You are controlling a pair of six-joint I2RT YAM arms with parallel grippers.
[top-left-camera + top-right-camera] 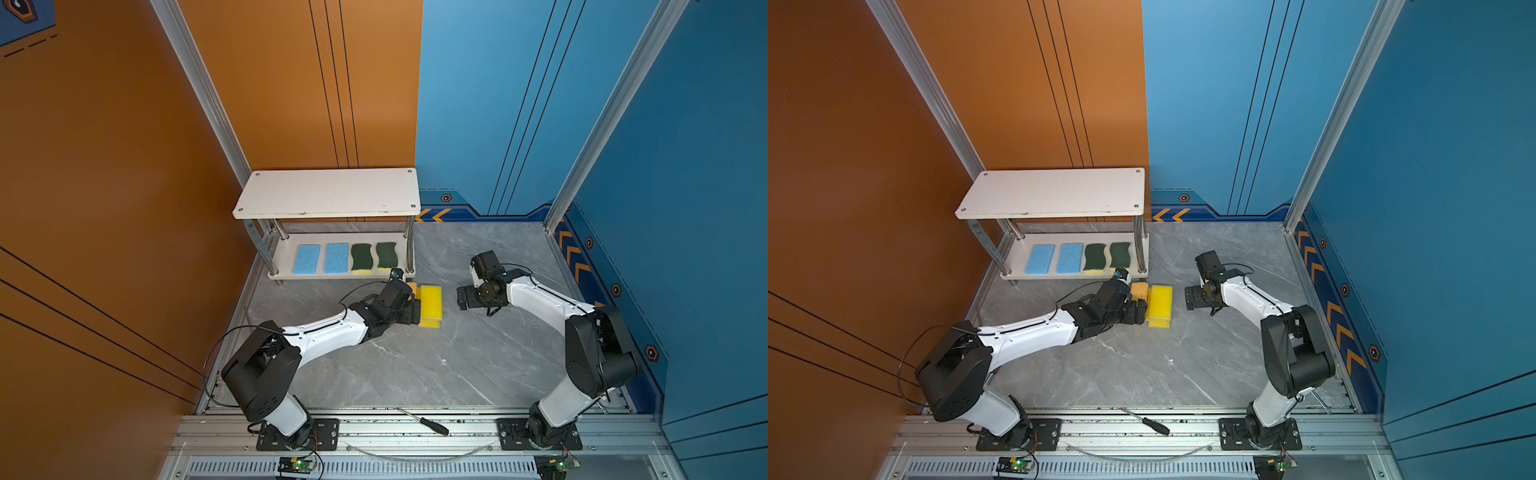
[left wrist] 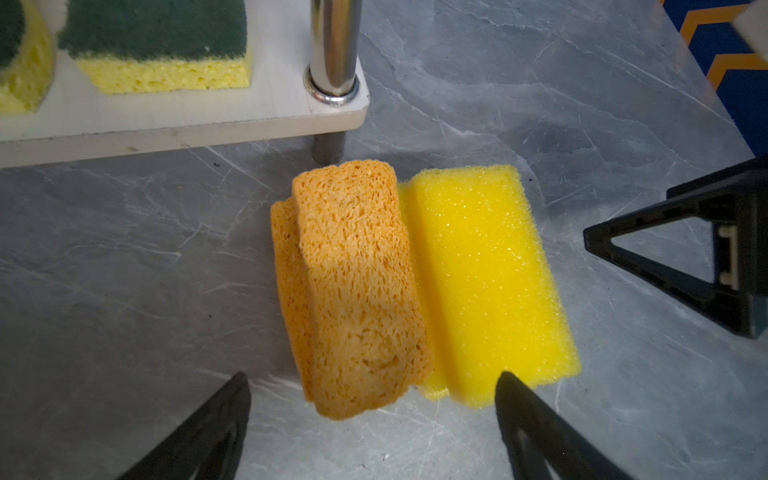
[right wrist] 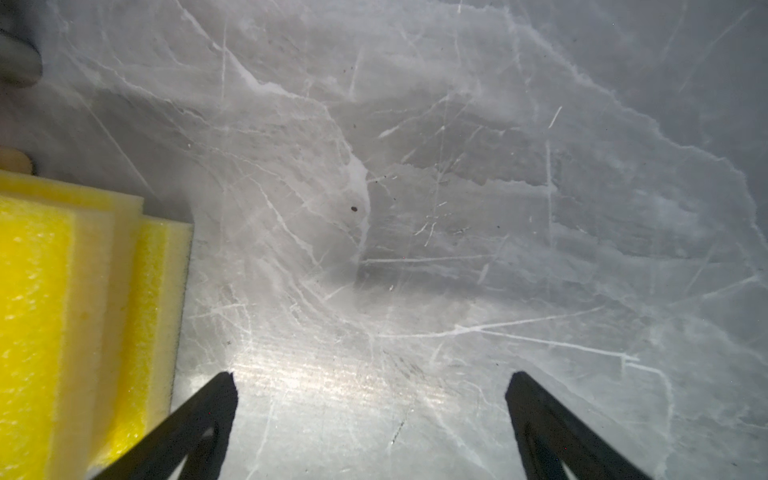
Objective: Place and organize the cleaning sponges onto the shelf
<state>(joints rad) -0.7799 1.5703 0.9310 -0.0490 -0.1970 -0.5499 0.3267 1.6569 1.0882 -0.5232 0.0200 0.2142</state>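
No legible text, brand or number anywhere. Only signs: orange chevron marks along the blue wall skirting, with small hexagon emblems beside them.

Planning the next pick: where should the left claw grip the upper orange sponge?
Likely from above, pinching the upper orange sponge across its long sides: it lies uppermost, narrower than the open left claw, though the yellow stack crowds one side.

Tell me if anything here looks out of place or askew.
A screwdriver lies loose on the front rail, unrelated to sponges. The two orange sponges are stacked crooked, the upper skewed over the lower.
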